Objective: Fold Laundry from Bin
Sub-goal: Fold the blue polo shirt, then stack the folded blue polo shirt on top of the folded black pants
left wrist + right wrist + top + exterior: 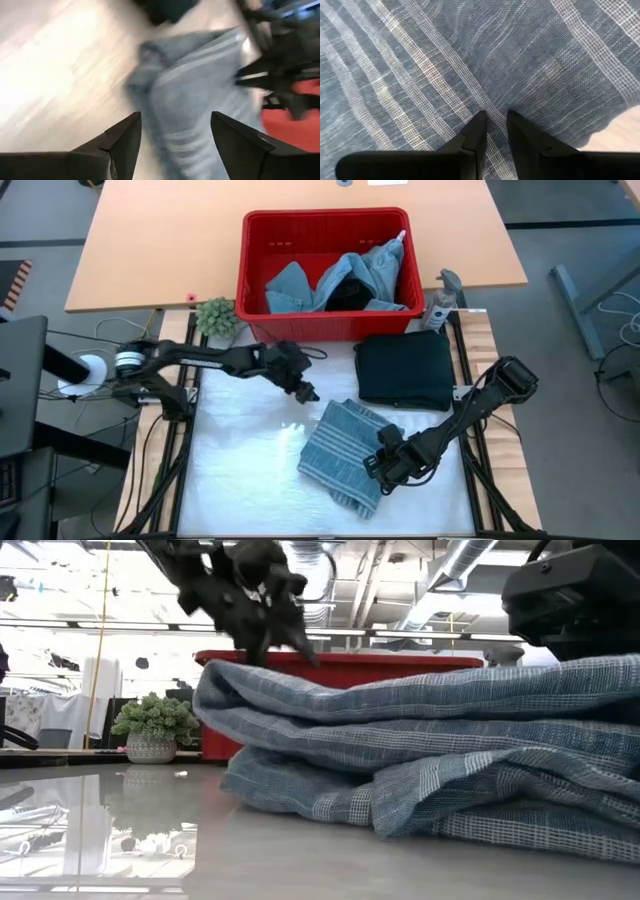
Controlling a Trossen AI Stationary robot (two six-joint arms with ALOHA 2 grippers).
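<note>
The blue-grey striped cloth (345,455) lies folded on the white table cover, near the front right; it fills the right part of the low view (430,760). My right gripper (378,465) is down on its right part, fingers almost together (496,117). My left gripper (305,392) is open and empty, above the table close to the cloth's back left; its wrist view shows the cloth ahead (190,100). A black garment (405,370) lies folded behind the striped cloth. The red bin (325,265) at the back holds light blue denim (375,270) and dark pieces. My right gripper meets the striped cloth's top layer (495,102) near the cloth's right edge, with only a narrow gap between the fingertips (481,122). It comes slanting down from the table's right side. The cloth lies on the table; how many layers the fingers have, I cannot tell.
A small green plant (217,317) stands left of the bin. A spray bottle (440,305) stands right of it. The wooden table (150,250) lies behind the bin. The white cover's left part (240,460) is bare.
</note>
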